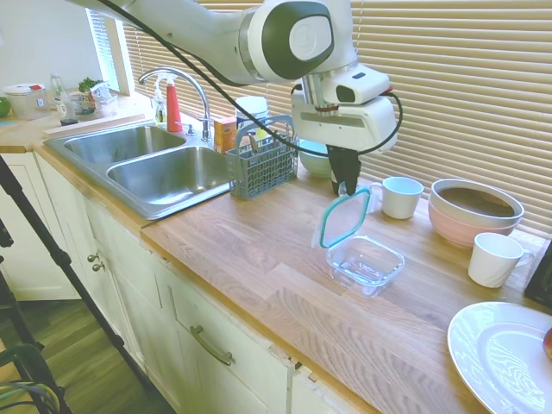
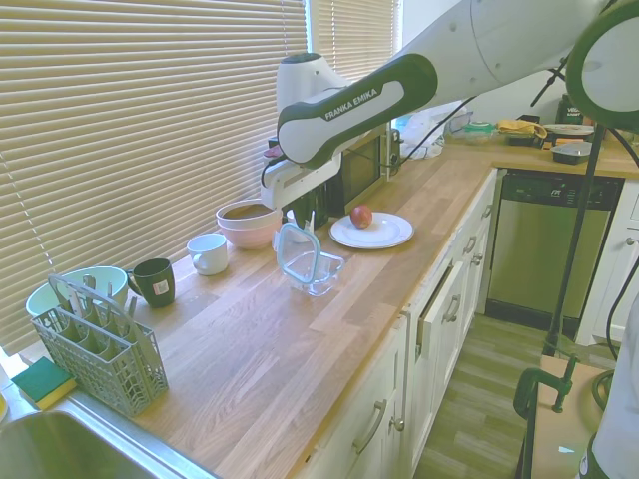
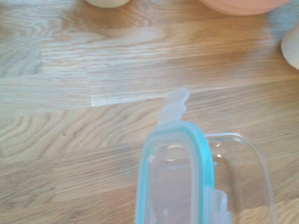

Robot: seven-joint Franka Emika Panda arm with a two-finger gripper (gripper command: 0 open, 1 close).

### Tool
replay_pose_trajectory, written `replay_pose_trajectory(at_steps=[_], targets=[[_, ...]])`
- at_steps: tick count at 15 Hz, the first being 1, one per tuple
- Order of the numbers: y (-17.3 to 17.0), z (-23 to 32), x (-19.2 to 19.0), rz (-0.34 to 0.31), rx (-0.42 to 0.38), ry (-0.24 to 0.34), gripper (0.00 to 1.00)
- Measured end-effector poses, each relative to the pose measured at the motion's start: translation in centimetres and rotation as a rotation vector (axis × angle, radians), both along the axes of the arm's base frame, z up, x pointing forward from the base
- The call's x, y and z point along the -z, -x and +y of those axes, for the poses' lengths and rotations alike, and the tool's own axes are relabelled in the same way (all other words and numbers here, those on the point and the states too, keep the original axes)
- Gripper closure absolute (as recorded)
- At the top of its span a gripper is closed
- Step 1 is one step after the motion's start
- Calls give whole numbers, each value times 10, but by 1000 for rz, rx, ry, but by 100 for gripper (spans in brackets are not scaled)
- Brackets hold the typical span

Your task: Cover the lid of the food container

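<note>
The end effector [image 1: 345,185] pinches the lid's [image 1: 344,217] top edge; it looks light, thin, slippery above the breakable glass food container [image 1: 366,262].

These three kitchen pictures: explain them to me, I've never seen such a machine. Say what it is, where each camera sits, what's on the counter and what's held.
The white machine is a robot arm ending in a gripper with two fingers. Two pictures come from cameras on opposite sides of the counter; the blurry close-up comes from a camera on the arm's wrist. The gripper is shut on the lid, holding it tilted on edge over the food container, a clear glass dish. Nearby on the wooden counter stand a pink bowl, white cups, a dark mug, a plate with an apple and a grey cutlery basket.
</note>
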State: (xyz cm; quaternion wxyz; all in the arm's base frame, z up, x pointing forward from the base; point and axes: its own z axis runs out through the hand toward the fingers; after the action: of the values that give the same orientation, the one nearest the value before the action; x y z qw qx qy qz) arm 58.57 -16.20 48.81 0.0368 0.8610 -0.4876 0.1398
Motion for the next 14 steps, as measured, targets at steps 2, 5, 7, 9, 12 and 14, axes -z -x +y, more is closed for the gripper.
replay_pose_trajectory(at_steps=[2, 5, 7, 9, 12, 14], targets=[[1, -10, 6, 7, 6, -12, 100], [4, -25, 7, 7, 13, -28, 100], [7, -36, 7, 4, 16, -41, 100], [7, -46, 9, 3, 18, -51, 100], [6, -60, 17, 5, 15, -63, 100], [6, -67, 24, 4, 14, -74, 100]])
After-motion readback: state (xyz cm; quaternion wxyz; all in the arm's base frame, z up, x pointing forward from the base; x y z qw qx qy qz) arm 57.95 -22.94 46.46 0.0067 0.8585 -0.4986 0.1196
